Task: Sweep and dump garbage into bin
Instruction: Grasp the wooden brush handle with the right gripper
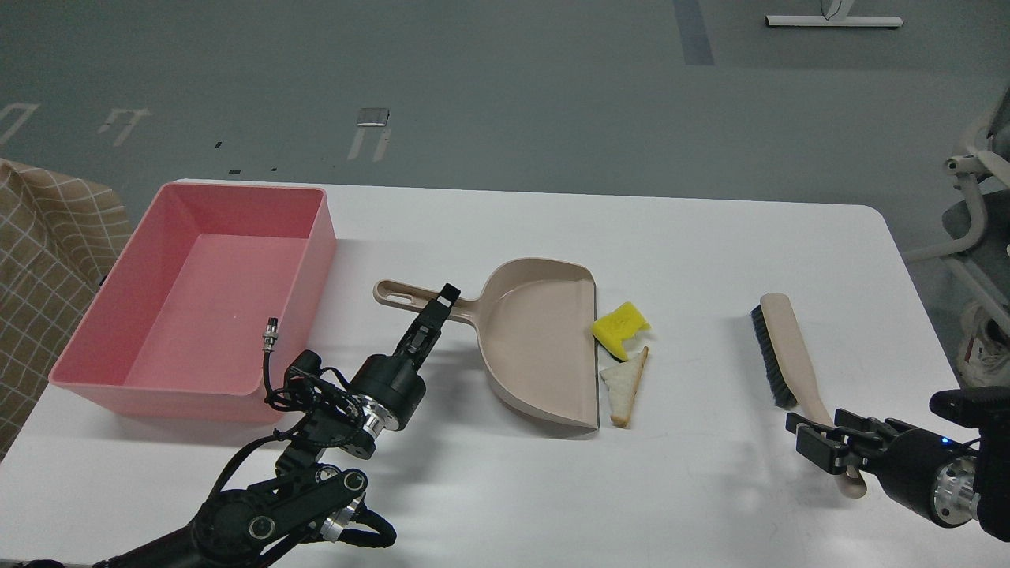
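The garbage lies at the open right edge of the beige dustpan (536,339): a yellow sponge chunk (619,325) and, just below it, a triangular white bread slice (625,384). The pink bin (87,339) stands empty at the table's left. My left gripper (443,300) has its tip over the dustpan's handle (398,293); its fingers are seen edge-on and cannot be told apart. My right gripper (797,442) is open, with its fingers on either side of the lower handle of the beige brush (781,347), which lies flat on the table at the right.
The white table (710,244) ends just right of the brush and just behind the bin. A checked brown cloth (39,260) is beyond the left edge. A chair frame (974,205) stands off the table at the far right.
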You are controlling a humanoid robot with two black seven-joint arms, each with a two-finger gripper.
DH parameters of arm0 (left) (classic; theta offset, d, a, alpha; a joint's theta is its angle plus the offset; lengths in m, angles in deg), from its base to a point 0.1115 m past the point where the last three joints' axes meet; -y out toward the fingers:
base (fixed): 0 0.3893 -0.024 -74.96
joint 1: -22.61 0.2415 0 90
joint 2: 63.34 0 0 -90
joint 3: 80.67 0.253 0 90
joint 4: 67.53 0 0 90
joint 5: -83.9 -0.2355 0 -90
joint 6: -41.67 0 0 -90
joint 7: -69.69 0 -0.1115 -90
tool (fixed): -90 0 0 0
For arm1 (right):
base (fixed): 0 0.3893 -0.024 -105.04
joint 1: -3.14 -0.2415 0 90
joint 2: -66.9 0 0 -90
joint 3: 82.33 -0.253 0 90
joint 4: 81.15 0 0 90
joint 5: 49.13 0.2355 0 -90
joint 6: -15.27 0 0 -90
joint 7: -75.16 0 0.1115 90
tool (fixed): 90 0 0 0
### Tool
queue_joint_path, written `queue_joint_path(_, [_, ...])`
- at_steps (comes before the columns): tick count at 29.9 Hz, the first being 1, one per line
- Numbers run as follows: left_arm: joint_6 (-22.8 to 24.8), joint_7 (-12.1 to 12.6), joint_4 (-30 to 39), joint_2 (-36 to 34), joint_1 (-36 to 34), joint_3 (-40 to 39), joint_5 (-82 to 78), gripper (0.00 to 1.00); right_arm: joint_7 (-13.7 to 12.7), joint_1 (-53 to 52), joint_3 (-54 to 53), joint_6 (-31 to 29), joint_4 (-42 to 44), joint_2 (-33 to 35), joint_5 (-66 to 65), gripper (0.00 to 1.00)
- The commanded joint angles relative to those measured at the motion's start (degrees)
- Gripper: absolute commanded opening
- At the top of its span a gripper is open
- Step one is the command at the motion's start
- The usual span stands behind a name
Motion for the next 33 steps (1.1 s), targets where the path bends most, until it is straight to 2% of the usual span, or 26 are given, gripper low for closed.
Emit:
queue_joint_path(1, [0.00,0.09,0.34,0.28,-0.11,0.00,0.00,0.22,-0.02,0.01,-0.04,0.00,0.09,-0.69,0.00,0.60])
queue_joint_path(7, [0.00,0.09,0.34,0.19,-0.20,0.00,0.09,0.22,-1.43,-0.08,0.05,0.00,0.18,-0.86,0.00,0.43])
queue_joint_path(11, [0.00,0.09,0.34,0.28,-0.11,0.00,0.09,0.22,-2.40,0.01,0.05,0.00,0.18,-1.04,0.00,0.24])
queue_joint_path(13, [0.00,0.09,0.34,0.28,-0.11,0.00,0.09,0.22,-2.40,0.01,0.05,0.00,0.18,-1.04,0.00,0.23])
queue_joint_path(17, [0.00,0.09,0.34,0.20,-0.02,0.00,0.09,0.22,-2.57,0.18,0.05,0.00,0.18,-1.04,0.00,0.12])
queue_joint_path(22, [0.00,0.09,0.26,0.19,-0.02,0.00,0.09,0.21,-4.06,0.27,0.05,0.00,0.09,-1.13,0.00,0.09])
queue_joint_path(33, [0.00,0.26,-0.71,-0.25,-1.43,2.63,0.09,0.21,-4.16,0.54,-0.12,0.00,-0.43,-1.30,0.00,0.08])
